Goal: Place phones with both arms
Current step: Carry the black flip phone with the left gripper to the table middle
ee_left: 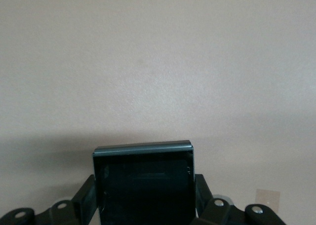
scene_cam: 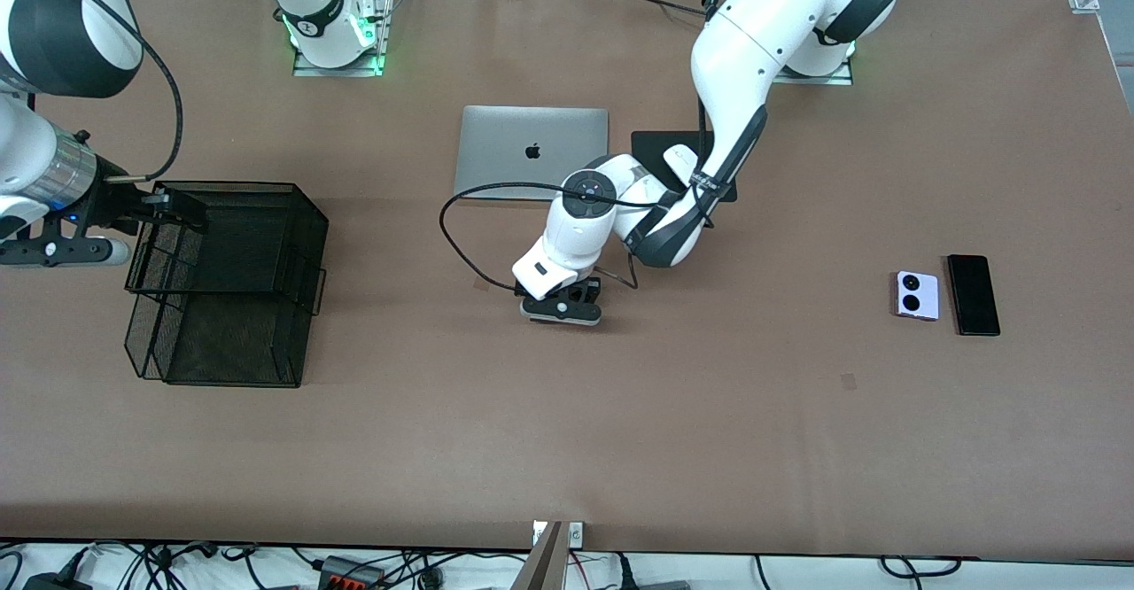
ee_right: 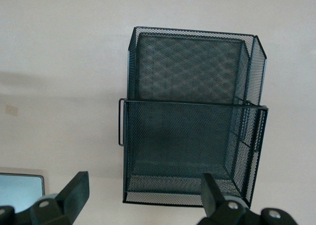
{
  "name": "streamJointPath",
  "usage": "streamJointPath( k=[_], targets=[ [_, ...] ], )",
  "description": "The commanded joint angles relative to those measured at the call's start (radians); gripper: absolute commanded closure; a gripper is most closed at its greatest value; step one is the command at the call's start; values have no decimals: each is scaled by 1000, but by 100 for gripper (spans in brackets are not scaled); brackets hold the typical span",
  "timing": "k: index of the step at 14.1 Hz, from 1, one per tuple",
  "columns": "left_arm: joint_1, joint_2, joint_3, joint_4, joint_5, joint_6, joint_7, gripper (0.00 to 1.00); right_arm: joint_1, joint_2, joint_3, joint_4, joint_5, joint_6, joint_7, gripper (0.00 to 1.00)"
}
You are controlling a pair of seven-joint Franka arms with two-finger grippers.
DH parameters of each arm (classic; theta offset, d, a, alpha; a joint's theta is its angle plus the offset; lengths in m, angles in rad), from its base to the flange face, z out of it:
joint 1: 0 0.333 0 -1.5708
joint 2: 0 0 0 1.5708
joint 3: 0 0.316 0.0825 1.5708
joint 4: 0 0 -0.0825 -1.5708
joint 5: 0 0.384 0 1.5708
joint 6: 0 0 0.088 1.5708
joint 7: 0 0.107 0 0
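though laptop (scene_cam: pixel 534 151) lid bears apple logo (scene_cam: pixel 532 151), phones unmarked.

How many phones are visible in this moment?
3: a squarish black phone held in the left pincer mid-table; a lilac-white phone beside a slim black phone toward the left arm's end.

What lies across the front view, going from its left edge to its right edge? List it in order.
right gripper open → black mesh basket → left gripper shut on small black phone → lilac-white phone → long black phone.
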Motion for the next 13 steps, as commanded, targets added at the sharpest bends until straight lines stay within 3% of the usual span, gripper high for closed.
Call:
streamJointPath(
  k=[1,2,3,10,13],
  targets=[
    [-12,25,14,51,20,-5,18,26,-3,20,3,19,15,6,-20,0],
    [-12,27,14,51,21,-5,20,7,-3,22,3,19,15,8,-20,0],
    [-14,30,16,53,21,-5,23,0,-3,23,3,19,15,12,-20,0],
    [41,-25,16,39,29,-17,93,0,2,33,5,18,16,14,-34,0],
    [153,-134,-1,14,17,-204,277,0,69,63,6,51,16,20,-24,0]
  ],
)
